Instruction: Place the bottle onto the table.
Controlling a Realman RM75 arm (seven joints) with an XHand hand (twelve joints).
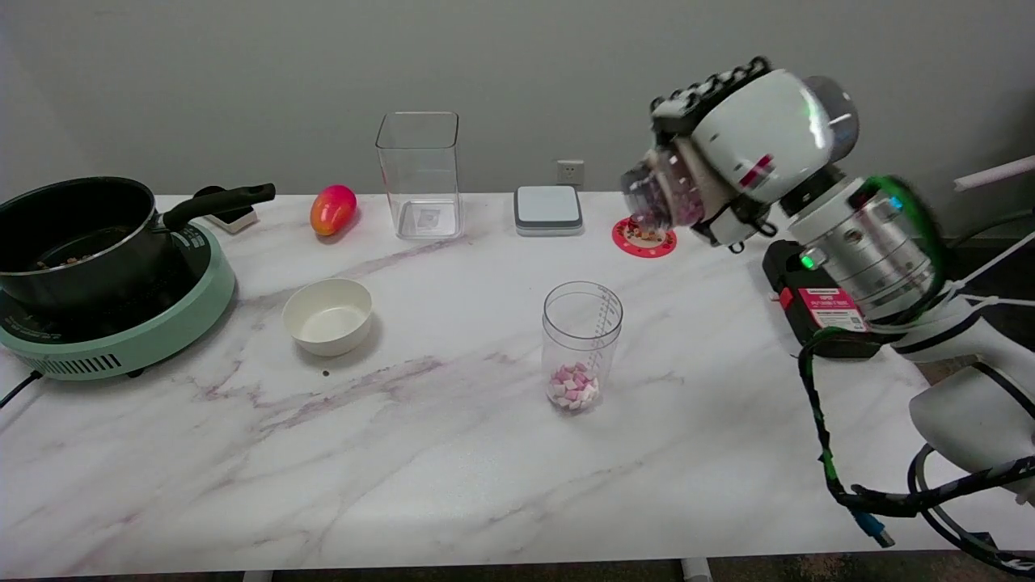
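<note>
The right hand (748, 153) grips the bottle (665, 194) (blurred, tilted, mouth leftward) in the air above the desk (453, 453); below-left of the hand stands the measuring cup (580, 346); a red coaster (644, 238) lies beneath.

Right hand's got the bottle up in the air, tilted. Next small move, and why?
Probably turn the bottle upright before lowering. The right hand holds it in the air, mouth pointing sideways toward the picture's left, with pink pieces inside. It looks to be above the table near the red coaster.

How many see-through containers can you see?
3. A tall square box at the back, a cup with pink bits mid-table, and the bottle held up by the right hand. A clear jug is hidden behind the hand and arm.
</note>
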